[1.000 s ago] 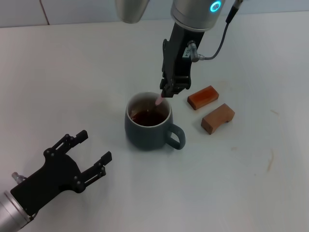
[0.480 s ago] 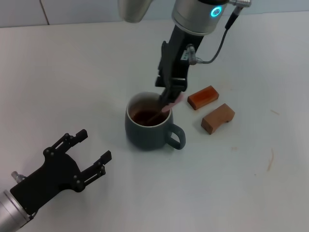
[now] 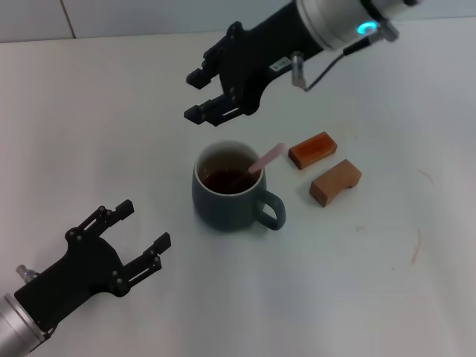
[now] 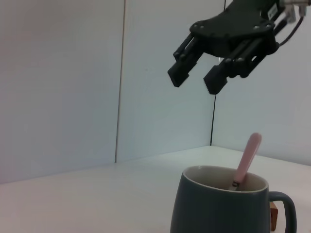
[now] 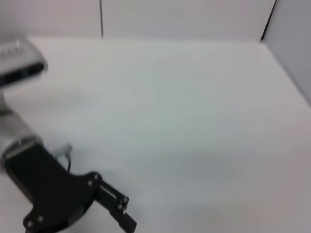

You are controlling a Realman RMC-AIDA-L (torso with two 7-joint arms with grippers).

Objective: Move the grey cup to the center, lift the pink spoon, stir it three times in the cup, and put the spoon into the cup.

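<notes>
The grey cup stands at the table's middle with dark liquid inside and its handle toward the front right. The pink spoon rests in it, its pink handle leaning over the right rim. Both also show in the left wrist view, the cup and the spoon. My right gripper is open and empty, raised above and behind the cup, also seen in the left wrist view. My left gripper is open and empty at the front left, and shows in the right wrist view.
Two orange-brown blocks lie just right of the cup. The white table stretches around them, with a white wall behind.
My right gripper has let go of the spoon, opened and swung up and to the left, away from the cup. The spoon now leans in the cup. The left arm has not moved.
</notes>
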